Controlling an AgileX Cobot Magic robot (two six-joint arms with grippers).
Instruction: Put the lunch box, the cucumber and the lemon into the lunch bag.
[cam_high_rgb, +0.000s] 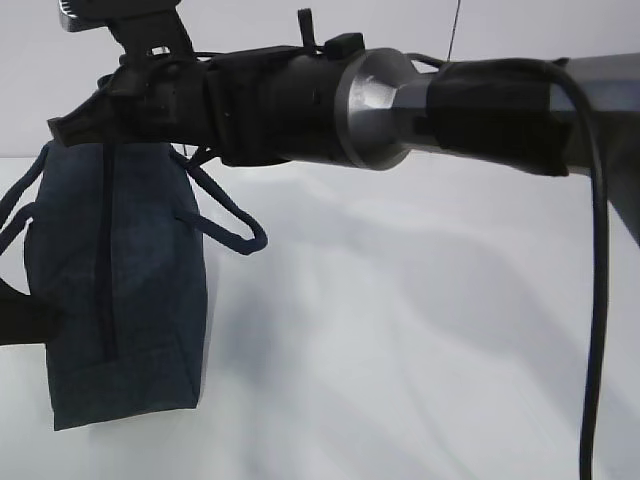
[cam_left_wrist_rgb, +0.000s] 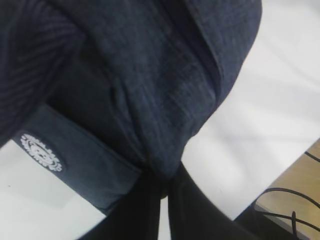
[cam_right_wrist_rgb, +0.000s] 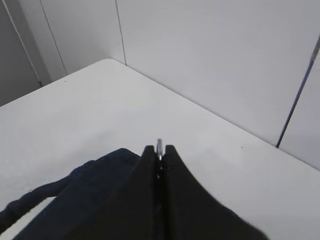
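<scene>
slippage is the risk: right gripper (cam_right_wrist_rgb: 159, 150) pinches the ring pull (cam_right_wrist_rgb: 159, 145) thinly at the bag's (cam_high_rgb: 120, 290) 12 o'clock end, while left gripper (cam_left_wrist_rgb: 162, 187) clamps fabric at its 9 o'clock side.

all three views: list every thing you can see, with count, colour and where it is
lunch bag: one, dark navy fabric, standing on the left of the table, zip line running down its face
strap handles: two loops showing, navy, hanging off either side of the bag's top
round logo: one, white, on a flat panel of the bag in the left wrist view
silver pull: one, a sliver of metal showing between the right fingertips
table: one, white, under everything
lunch box, cucumber, lemon: none visible
left gripper: black, pinched on a fold of bag fabric
right gripper: black, shut on the silver pull above the bag's top
</scene>
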